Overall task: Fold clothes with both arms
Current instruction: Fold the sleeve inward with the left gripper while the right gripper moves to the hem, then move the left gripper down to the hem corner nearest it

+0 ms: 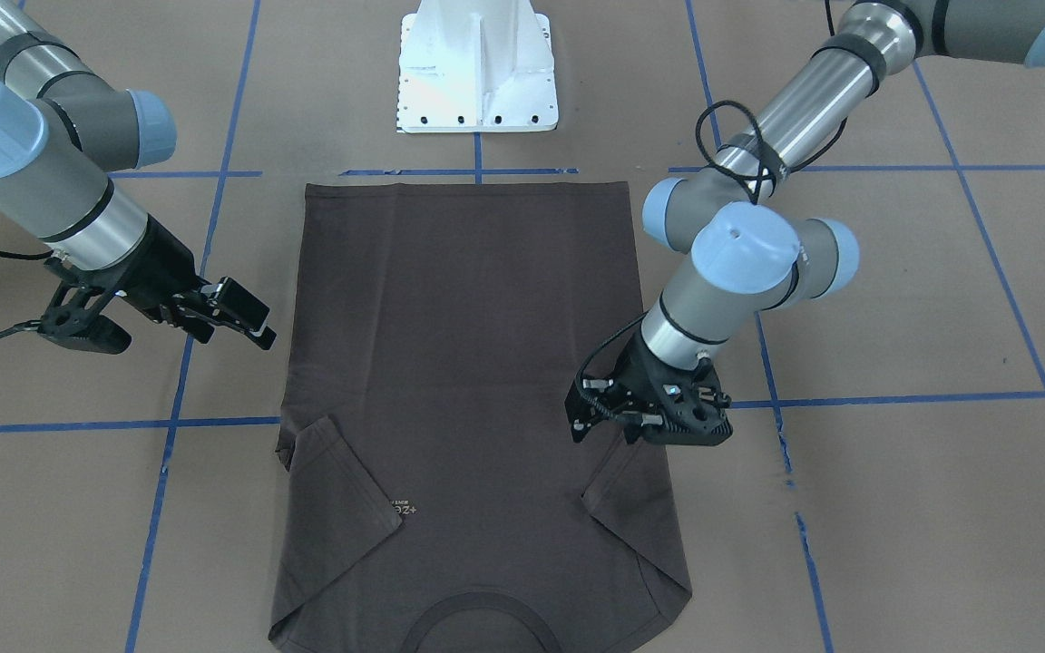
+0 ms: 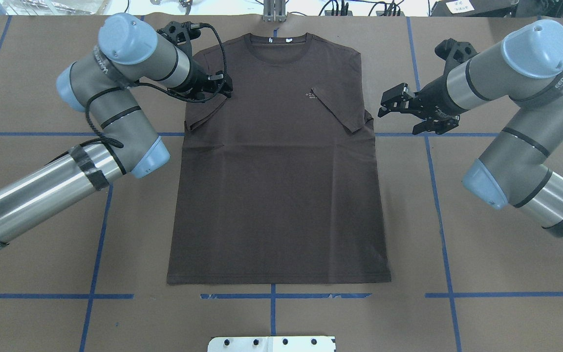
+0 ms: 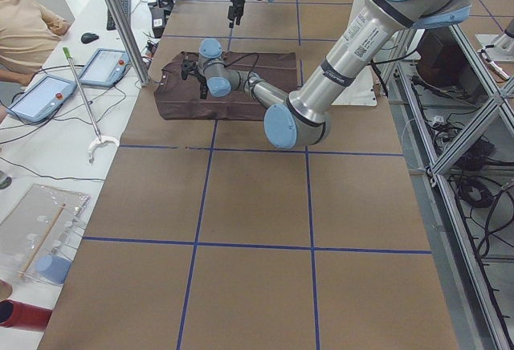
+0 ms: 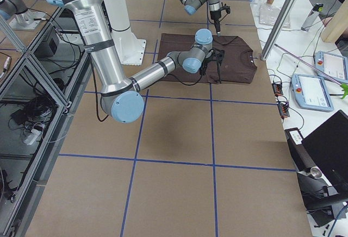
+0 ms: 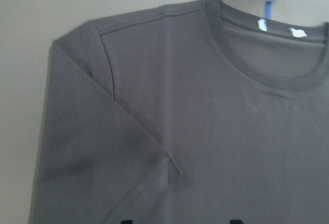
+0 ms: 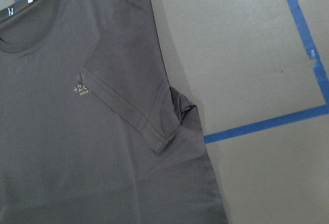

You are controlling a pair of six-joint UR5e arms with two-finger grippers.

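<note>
The dark brown-grey T-shirt [image 2: 276, 186] lies flat, front up, on the brown table, collar [image 2: 275, 46] at the far edge, hem toward the robot. Both short sleeves are folded inward onto the chest, one next to the pale logo [image 6: 81, 89]. My left gripper [image 2: 224, 89] hovers open over the folded left sleeve; it is on the right in the front-facing view [image 1: 604, 424]. Its wrist view shows that sleeve and shoulder [image 5: 103, 131] below its two spread fingertips. My right gripper [image 2: 399, 117] is open and empty, beside the shirt's right edge, off the cloth [image 1: 234, 328].
The white pedestal [image 1: 477, 73] stands at the robot's side of the table, just past the shirt's hem. Blue tape lines [image 2: 438, 205] grid the brown tabletop. A person [image 3: 24, 29] and tablets [image 4: 312, 93] are beyond the far edge.
</note>
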